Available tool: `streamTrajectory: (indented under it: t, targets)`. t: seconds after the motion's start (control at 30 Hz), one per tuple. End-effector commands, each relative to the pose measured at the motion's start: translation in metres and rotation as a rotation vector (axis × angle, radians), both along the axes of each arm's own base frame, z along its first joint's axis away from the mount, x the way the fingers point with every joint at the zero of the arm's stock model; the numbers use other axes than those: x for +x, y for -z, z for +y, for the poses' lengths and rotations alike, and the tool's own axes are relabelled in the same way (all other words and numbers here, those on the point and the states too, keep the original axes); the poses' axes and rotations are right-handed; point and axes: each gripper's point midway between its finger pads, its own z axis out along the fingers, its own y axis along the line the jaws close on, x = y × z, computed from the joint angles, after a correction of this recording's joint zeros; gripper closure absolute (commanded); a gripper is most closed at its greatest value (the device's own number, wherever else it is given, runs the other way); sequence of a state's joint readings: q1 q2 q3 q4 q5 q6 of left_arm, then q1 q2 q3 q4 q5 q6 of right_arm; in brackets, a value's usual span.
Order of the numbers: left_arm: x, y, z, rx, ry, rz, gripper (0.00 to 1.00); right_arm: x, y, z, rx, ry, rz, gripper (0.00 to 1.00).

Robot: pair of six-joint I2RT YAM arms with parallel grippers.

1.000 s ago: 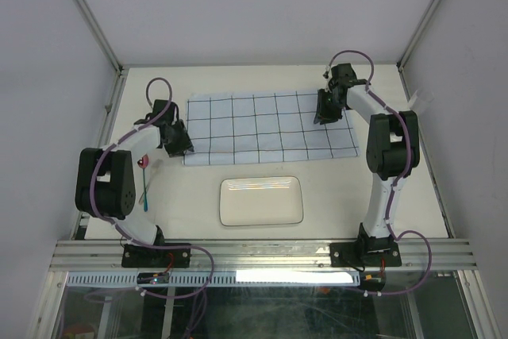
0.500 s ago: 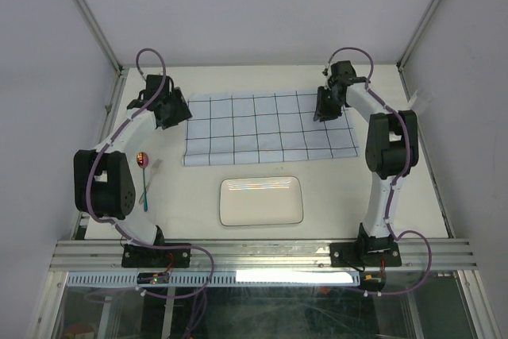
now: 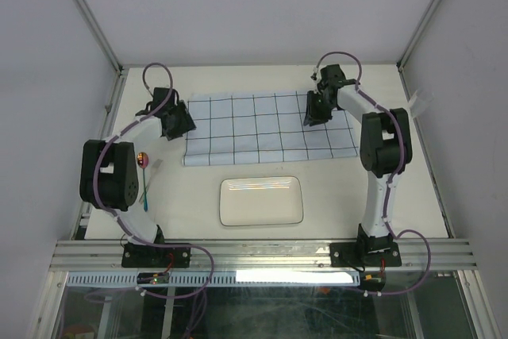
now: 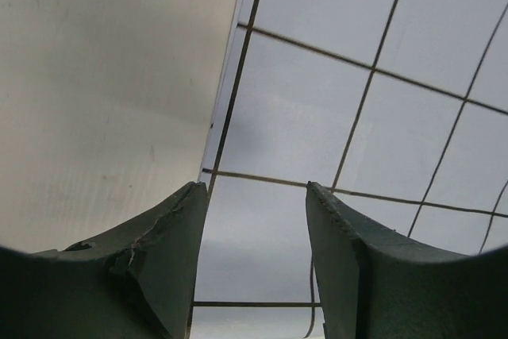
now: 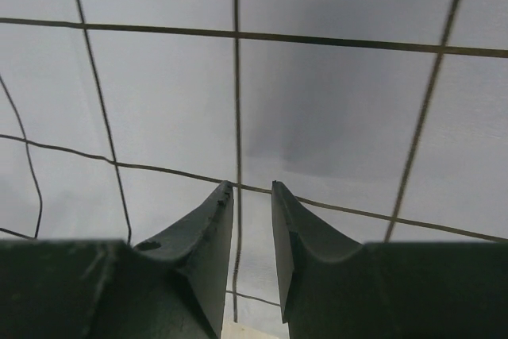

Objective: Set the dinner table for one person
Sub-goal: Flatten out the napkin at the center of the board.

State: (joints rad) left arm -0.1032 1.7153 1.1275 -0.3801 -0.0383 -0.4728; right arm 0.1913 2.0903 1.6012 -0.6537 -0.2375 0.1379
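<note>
Table [image 3: 333, 188], cream-white and edged by aluminium rails, is seen from above, with two robot arms bolted side by side at its near edge. A pale-blue cloth [image 3: 266, 129] with dark grid lines is spread flat across the far half of the table, its long sides parallel to the far edge. A white rectangular plate [image 3: 262, 200] is set between the cloth and the near edge, about midway along and apart from the cloth. Near the left edge a small utensil [image 3: 144, 166] with a shiny reddish head and a greenish handle is laid, close beside the left arm. What kind of utensil it is cannot be told.

The left gripper [image 4: 255, 188] is held over the cloth's left edge, about midway along it. Its claw is moderately wide, and nothing is gripped. Cloth is seen through the gap, and bare table is seen beside the left finger.

The right gripper [image 5: 252, 186] is held over the cloth toward its far right part. Its claw is narrow, with only a slim gap between the fingertips. A grid line is seen running through that gap, and no cloth is seen pinched. Whether either claw touches the cloth cannot be told.
</note>
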Motion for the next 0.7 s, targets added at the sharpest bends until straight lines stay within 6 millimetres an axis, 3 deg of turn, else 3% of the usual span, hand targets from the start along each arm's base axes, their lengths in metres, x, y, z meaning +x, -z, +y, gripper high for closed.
streamTrajectory:
  t: [0.0,0.3,0.47,0.67]
  targets:
    - [-0.001,-0.02,-0.001,-0.06,-0.059,-0.123,0.45,0.015,-0.026,0.038,0.091,-0.071,-0.087,0.71]
    - [-0.032,-0.021,0.018,-0.102,-0.178,-0.229,0.44,0.009,-0.039,0.097,0.269,-0.15,-0.083,0.71]
    - [-0.04,-0.039,0.032,-0.102,-0.228,-0.356,0.4,0.006,-0.053,0.142,0.365,-0.213,-0.083,0.7]
    - [-0.045,-0.036,0.039,-0.098,-0.245,-0.383,0.38,-0.004,-0.061,0.192,0.428,-0.285,-0.068,0.7]
